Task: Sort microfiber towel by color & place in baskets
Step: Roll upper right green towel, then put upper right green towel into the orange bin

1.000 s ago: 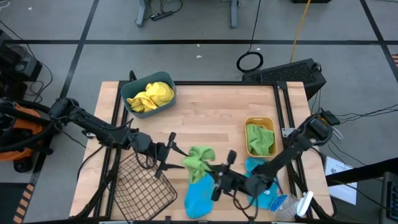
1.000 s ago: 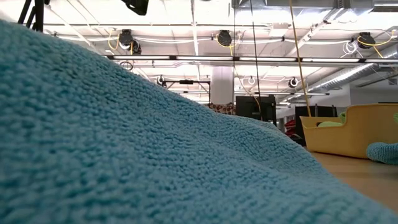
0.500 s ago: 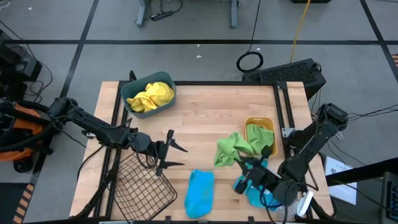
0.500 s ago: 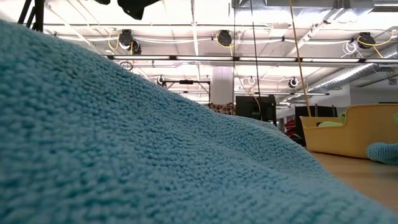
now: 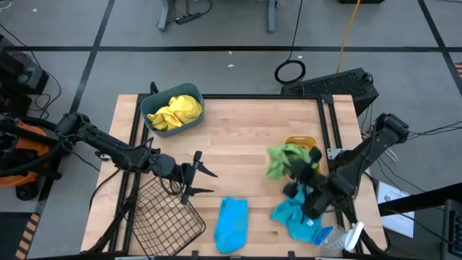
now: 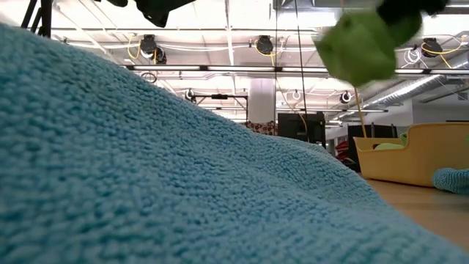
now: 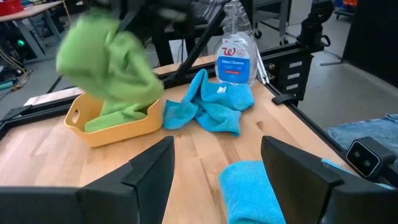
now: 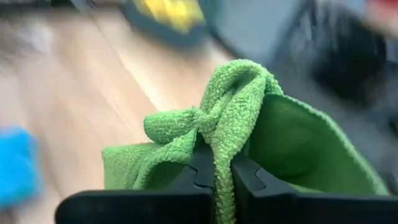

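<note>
Six towels (image 5: pixel 232 223), three baskets (image 5: pixel 164 217), one spray bottle (image 7: pixel 236 54).

The right gripper (image 5: pixel 294 165), clamped on a fuzzy green microfiber towel (image 5: pixel 283 159), swings away from the table's middle and now hangs over the shallow orange-yellow plastic tub (image 5: pixel 303 141), the cloth lifted into the low view.
</note>
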Robot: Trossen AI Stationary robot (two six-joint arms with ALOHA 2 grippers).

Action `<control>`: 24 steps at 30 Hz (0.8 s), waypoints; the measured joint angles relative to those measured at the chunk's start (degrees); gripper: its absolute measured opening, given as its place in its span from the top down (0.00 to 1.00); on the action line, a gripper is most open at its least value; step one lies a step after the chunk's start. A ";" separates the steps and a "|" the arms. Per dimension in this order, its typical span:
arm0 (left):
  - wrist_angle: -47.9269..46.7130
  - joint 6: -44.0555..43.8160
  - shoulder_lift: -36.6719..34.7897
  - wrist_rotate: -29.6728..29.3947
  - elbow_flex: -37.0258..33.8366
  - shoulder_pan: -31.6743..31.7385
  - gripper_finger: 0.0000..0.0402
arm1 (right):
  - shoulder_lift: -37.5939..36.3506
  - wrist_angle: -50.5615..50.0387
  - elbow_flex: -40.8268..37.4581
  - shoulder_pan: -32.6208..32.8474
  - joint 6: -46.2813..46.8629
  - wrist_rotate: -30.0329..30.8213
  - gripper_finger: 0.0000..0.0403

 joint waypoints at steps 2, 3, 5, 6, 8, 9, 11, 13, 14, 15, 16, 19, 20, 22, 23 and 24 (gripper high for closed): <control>0.03 0.01 0.01 0.00 0.00 -0.02 0.39 | -0.55 -10.34 0.00 -1.89 9.16 -8.42 1.00; 0.10 0.01 0.01 0.01 0.00 -0.02 0.39 | -0.68 -14.52 0.00 -2.69 12.48 -12.06 1.00; 0.17 0.01 0.01 0.02 0.00 -0.02 0.39 | -0.72 -20.40 0.00 -3.89 16.55 -17.84 1.00; 0.21 0.01 0.01 0.02 0.00 -0.02 0.39 | -0.72 -22.08 0.00 -4.36 17.44 -19.94 1.00; 0.49 0.03 0.01 0.02 0.00 -0.02 0.39 | -0.72 -24.28 0.00 -5.03 17.65 -22.06 1.00; 0.72 0.03 0.01 0.01 0.00 -0.02 0.39 | -0.73 -24.39 0.00 -5.49 16.91 -22.72 1.00; 0.98 0.03 0.01 0.02 0.00 -0.02 0.39 | -0.73 -24.23 0.00 -6.75 15.29 -23.06 1.00; 1.27 0.03 0.03 0.02 0.00 -0.02 0.39 | -0.72 -24.08 0.00 -8.09 15.35 -23.54 1.00; 1.29 0.01 0.03 0.02 0.00 -0.02 0.39 | -0.71 -23.64 -0.09 -8.82 15.35 -24.23 1.00; 1.37 0.01 0.03 0.02 0.00 -0.02 0.39 | -0.65 -22.58 -0.43 -9.48 15.35 -24.87 1.00; 1.46 0.01 0.04 0.02 0.00 -0.02 0.39 | -0.52 -21.65 -1.05 -10.22 15.35 -25.40 1.00; 1.58 -0.01 0.06 0.02 0.00 -0.04 0.39 | -0.45 -19.03 -4.69 -11.85 15.32 -26.12 1.00; 1.54 -0.01 0.06 0.02 0.00 -0.04 0.39 | -0.46 -17.52 -6.34 -12.45 15.11 -26.50 1.00; 1.45 -0.01 0.06 0.04 0.00 -0.04 0.39 | -0.44 -14.51 -9.87 -13.76 14.08 -28.63 1.00; 1.40 -0.01 0.06 0.04 0.00 -0.04 0.39 | -0.44 -12.99 -11.66 -14.38 13.40 -29.65 1.00; 1.18 -0.01 0.06 0.03 0.00 -0.04 0.39 | -0.44 -11.36 -13.38 -15.04 12.64 -30.35 1.00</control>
